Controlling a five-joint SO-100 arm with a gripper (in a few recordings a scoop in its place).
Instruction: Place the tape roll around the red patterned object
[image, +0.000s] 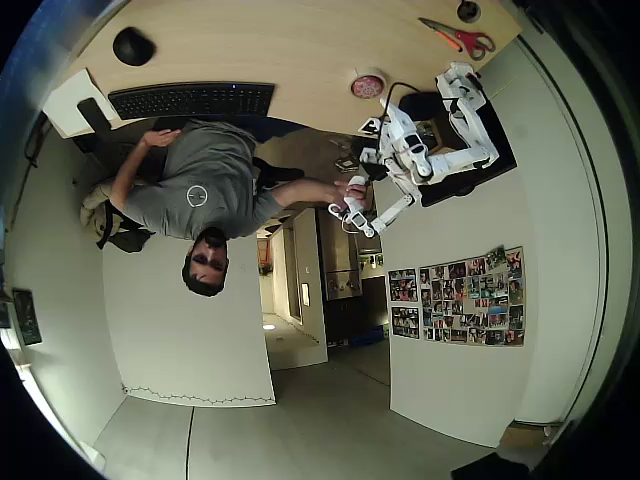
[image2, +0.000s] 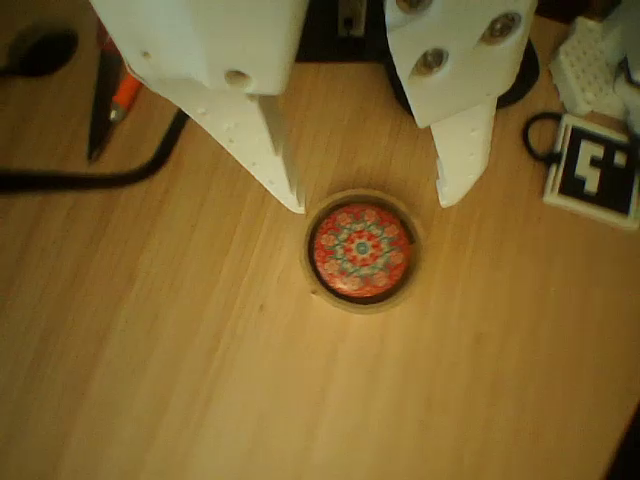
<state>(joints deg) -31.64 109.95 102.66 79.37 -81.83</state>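
In the wrist view the tape roll (image2: 361, 297) already rings the red patterned object (image2: 360, 249); the hand (image2: 372, 201) hangs just above it, fingers spread, holding nothing.

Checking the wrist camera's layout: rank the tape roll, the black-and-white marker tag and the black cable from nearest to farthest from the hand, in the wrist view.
1. The tape roll, ringed around the red patterned object, just below the open hand.
2. The black-and-white marker tag, toward the right edge.
3. The black cable, at the far left; the gap between it and the tag is not large.
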